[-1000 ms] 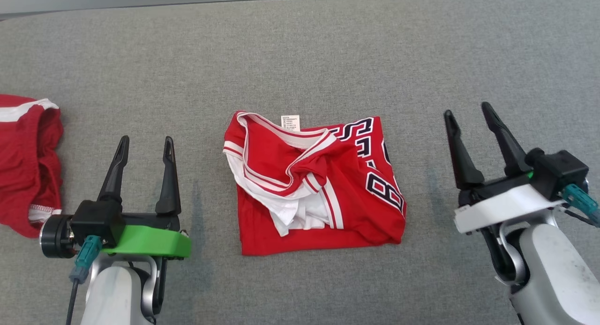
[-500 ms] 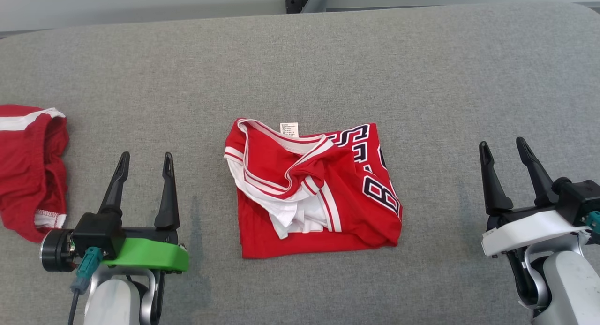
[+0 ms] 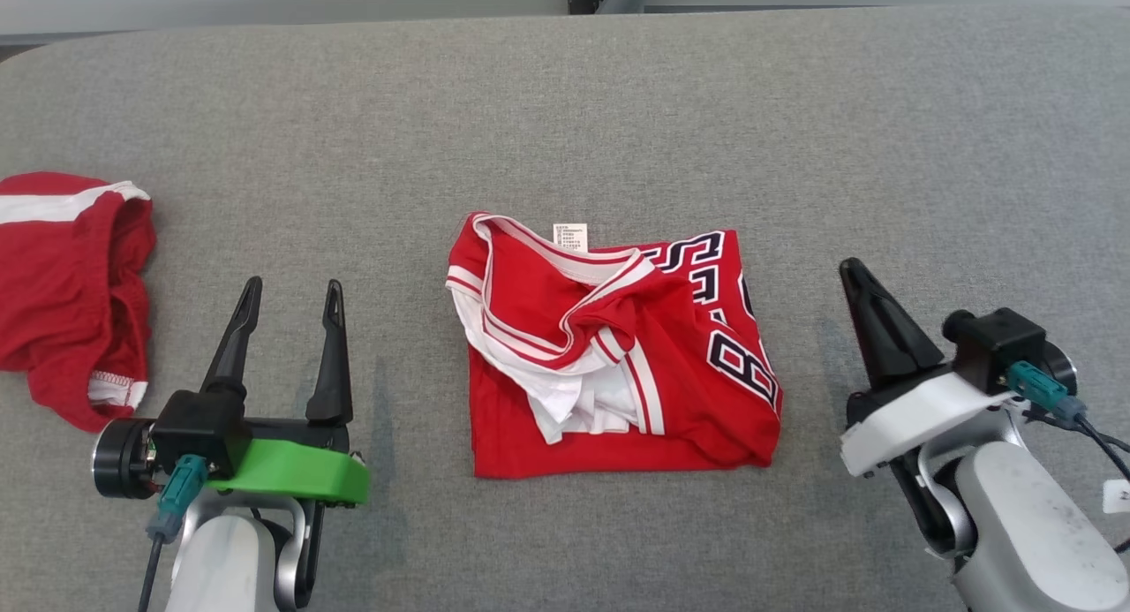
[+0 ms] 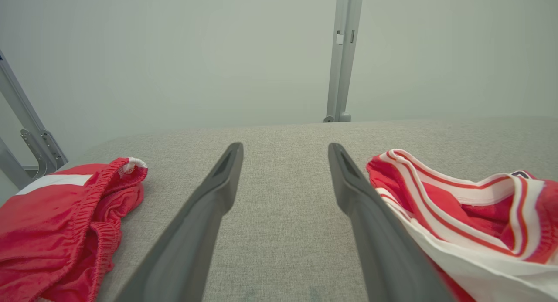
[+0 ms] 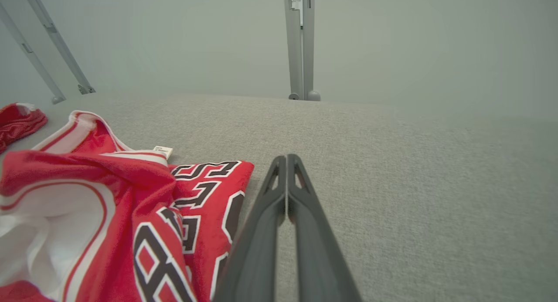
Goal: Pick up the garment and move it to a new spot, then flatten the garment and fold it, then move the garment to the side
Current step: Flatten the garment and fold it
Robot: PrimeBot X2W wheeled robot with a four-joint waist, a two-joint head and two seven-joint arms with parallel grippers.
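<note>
Setting looks like a robotics lab or test cell: grey fabric-covered work table [image 3: 794, 135], bare pale wall [image 4: 174, 53] behind, slotted metal frame posts [image 5: 301, 45].

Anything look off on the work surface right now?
The red jersey in the middle is folded roughly: its white-trimmed edge is twisted and bunched on top, not flat. The right gripper is shut on nothing, beside it. At far left, red shorts lie crumpled.

Red shorts [image 3: 75, 294] run off the left edge; the garment's [image 3: 530, 440] label [image 3: 570, 236] (white) is too small to read.
</note>
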